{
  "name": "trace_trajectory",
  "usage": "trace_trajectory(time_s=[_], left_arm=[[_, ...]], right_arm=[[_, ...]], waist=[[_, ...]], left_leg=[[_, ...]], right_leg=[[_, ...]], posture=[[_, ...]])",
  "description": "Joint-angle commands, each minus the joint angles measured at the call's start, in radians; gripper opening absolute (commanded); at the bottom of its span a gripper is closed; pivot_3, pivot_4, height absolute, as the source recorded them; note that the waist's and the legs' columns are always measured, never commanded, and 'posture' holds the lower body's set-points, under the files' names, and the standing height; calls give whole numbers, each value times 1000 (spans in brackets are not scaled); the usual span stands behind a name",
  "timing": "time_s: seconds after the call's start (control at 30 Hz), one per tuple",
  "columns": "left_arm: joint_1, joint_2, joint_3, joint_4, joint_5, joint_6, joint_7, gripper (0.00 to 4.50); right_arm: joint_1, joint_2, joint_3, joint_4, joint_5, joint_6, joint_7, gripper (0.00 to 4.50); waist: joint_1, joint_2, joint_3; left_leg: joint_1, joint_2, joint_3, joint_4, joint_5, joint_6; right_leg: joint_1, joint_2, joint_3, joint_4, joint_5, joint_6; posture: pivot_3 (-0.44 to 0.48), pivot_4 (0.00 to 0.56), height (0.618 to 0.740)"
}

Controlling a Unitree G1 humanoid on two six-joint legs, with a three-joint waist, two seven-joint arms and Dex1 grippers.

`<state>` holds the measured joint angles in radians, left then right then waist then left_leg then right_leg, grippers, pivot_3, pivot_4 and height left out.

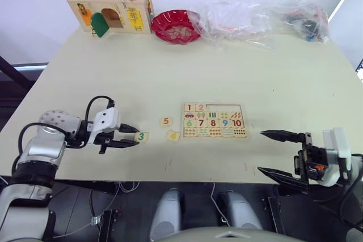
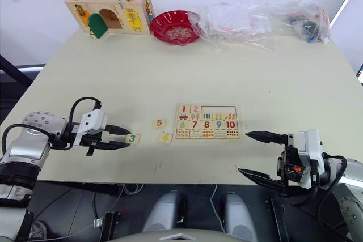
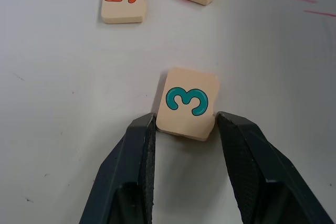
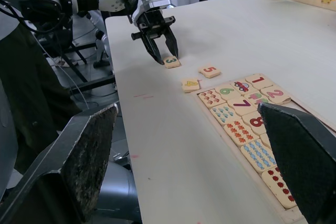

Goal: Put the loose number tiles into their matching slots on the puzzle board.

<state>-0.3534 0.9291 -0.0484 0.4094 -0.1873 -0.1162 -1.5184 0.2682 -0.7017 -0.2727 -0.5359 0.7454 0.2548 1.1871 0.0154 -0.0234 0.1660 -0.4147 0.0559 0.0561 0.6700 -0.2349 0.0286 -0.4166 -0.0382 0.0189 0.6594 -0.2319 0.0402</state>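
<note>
The puzzle board [image 1: 215, 121] lies flat in the middle of the table, with tiles 1 [image 1: 189, 107] and 2 [image 1: 200, 107] seated in its top row. The slots [image 1: 224, 107] to their right are empty. Three loose number tiles lie left of the board: 5 [image 1: 165, 121], 4 [image 1: 173, 135] and 3 [image 1: 141, 137]. My left gripper [image 1: 136, 136] lies low on the table, its fingertips [image 3: 146, 135] pressed against the near corners of tile 3 [image 3: 187, 103], which rests on the table. My right gripper [image 1: 260, 151] hangs wide open near the front edge, right of the board, holding nothing.
A wooden box with coloured doors [image 1: 110, 11], a red bowl [image 1: 176, 25] and crumpled clear plastic bags [image 1: 261, 18] line the far edge. The table's front edge [image 1: 187, 181] runs just below both grippers.
</note>
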Motion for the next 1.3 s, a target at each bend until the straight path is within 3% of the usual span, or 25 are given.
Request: trace_trajectory(time_s=[0.03, 0.4, 0.53, 0.6, 0.7, 0.87, 1.07, 1.2, 1.3], left_arm=[[-10, -15, -27, 13, 20, -15, -6, 1952], [-43, -24, -45, 67, 42, -53, -43, 1952], [-50, -19, -42, 72, 38, -55, -49, 974], [-55, -10, -33, 60, 30, -51, -53, 974], [-60, 28, -17, -29, 22, 12, -45, 974], [-115, 107, -3, -295, -53, 296, -58, 974], [-404, 142, -162, -464, -52, 701, -84, 974], [-654, 43, -310, -422, 9, 892, -78, 974], [-773, -55, -370, -335, 48, 898, -45, 974]], right_arm=[[3, 3, -11, -23, 8, -20, -4, 4500], [23, 3, -17, -39, 11, -22, -13, 4500], [34, 4, -21, -40, 10, -29, -15, 4500], [39, 4, -23, -39, 7, -34, -17, 4500], [47, 4, -38, -32, 1, -48, -26, 4500], [51, 26, -94, -27, 26, -59, -72, 4500], [53, 43, -167, -67, 51, -64, -147, 4500], [88, 34, -212, -60, 41, -82, -122, 4500], [100, 23, -221, -57, 29, -87, -113, 4500]], waist=[[0, 0, 0], [1, 0, -1], [-1, 1, -1], [-1, 1, -1], [-1, 1, -1], [0, -2, 0], [-1, -3, 1], [3, -3, 1], [0, -4, 1]], left_leg=[[0, 0, 0, 0, 0, 0], [0, 0, 0, 0, 0, 0], [0, 0, 0, 0, 0, 0], [0, 0, 0, 0, 0, 0], [0, 0, 0, 0, 0, 0], [-1, 0, -1, 0, 0, 0], [-1, -1, -3, 1, 0, 0], [-1, -2, -5, 1, 0, 0], [-2, -3, -8, 2, 0, 0]], right_leg=[[0, 0, 0, 0, 0, 0], [1, 0, 0, 0, 0, 0], [1, 0, 0, 0, 0, 0], [1, 0, 0, 0, 0, 0], [1, 0, 0, 0, 0, 0], [0, 0, -1, 0, 0, 0], [1, 2, 1, 0, -2, 4], [1, 5, 3, 0, -2, 5], [3, 8, 6, 0, -2, 5]], posture=[[0, 150, 740], [0, 150, 740], [0, 150, 740], [0, 150, 740], [0, 150, 740], [0, 150, 740], [0, 150, 740], [0, 150, 740], [0, 150, 740]])
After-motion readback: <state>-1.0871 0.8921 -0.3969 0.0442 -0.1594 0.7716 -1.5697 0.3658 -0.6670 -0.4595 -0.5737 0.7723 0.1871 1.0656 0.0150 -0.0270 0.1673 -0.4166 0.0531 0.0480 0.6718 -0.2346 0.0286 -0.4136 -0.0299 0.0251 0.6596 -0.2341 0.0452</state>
